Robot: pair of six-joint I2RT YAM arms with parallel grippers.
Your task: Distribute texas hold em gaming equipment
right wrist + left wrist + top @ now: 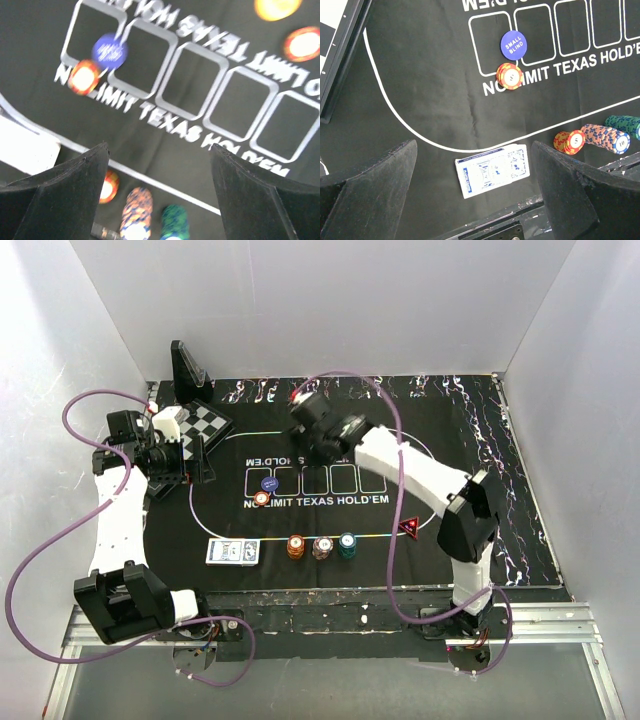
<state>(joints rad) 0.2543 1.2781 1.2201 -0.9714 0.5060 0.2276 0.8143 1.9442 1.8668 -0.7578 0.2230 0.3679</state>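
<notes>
The right claw (159,150) hangs over the middle of the mat (520,490). Its two fingers are spread wide, with nothing between them. The left claw (474,150) is spread wide too and holds nothing.

From the right claw, look to 8 o'clock. One blue disc (512,45) lies there, and it says "SMALL BLIND". Right beside it sits one small orange pile (509,76) of chips.

At 6 o'clock three chip stacks stand in a row, close side by side. There is one orange stack (295,546), one middle stack (322,547) with mixed colors, and one teal stack (346,544).

At 4 o'clock lies one red triangle (410,529).

One deck (233,552) of cards lies flat at 9 o'clock from the row, near it. Its blue and white back faces up. I cannot read the small print on it.

In the right claw's blurry view I see one yellow disc (277,6) and one more orange chip (302,43) at 1 o'clock.

The mat has five white boxes in a row. It says "NO LIMIT TEXAS HOLD'EM" two times.

One chessboard (205,423) sits at 12 o'clock from the left claw.
</notes>
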